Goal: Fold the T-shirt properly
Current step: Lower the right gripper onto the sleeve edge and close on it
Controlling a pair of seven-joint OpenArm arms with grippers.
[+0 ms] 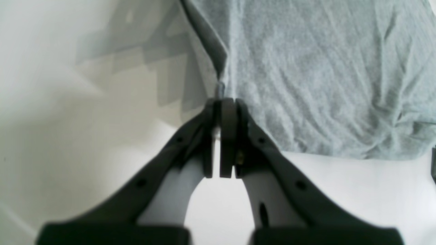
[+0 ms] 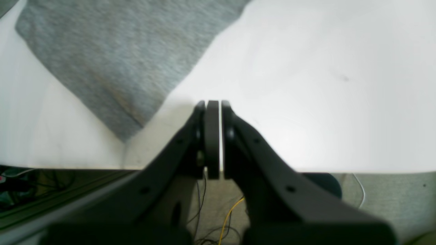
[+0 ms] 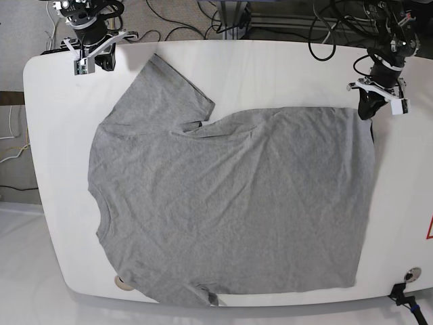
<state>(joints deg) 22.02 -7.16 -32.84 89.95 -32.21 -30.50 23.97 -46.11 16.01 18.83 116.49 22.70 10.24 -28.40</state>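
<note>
A grey T-shirt (image 3: 230, 203) lies spread flat on the white table (image 3: 270, 68), collar toward the left side of the base view and hem toward the right. My left gripper (image 3: 366, 108) sits at the hem's far corner. In the left wrist view it (image 1: 223, 100) is shut on the shirt's edge (image 1: 218, 76), which rises in a small fold from the fingertips. My right gripper (image 3: 98, 62) is at the table's far left corner, shut with nothing in it (image 2: 213, 102). It is apart from the far sleeve (image 2: 112, 64), which lies just beside it.
Cables (image 3: 189, 27) run behind the table's far edge. In the right wrist view the table's edge (image 2: 68, 167) shows, with wires (image 2: 224, 217) on the floor beyond it. A round hole (image 3: 120, 284) and a fitting (image 3: 408, 274) sit at the near corners.
</note>
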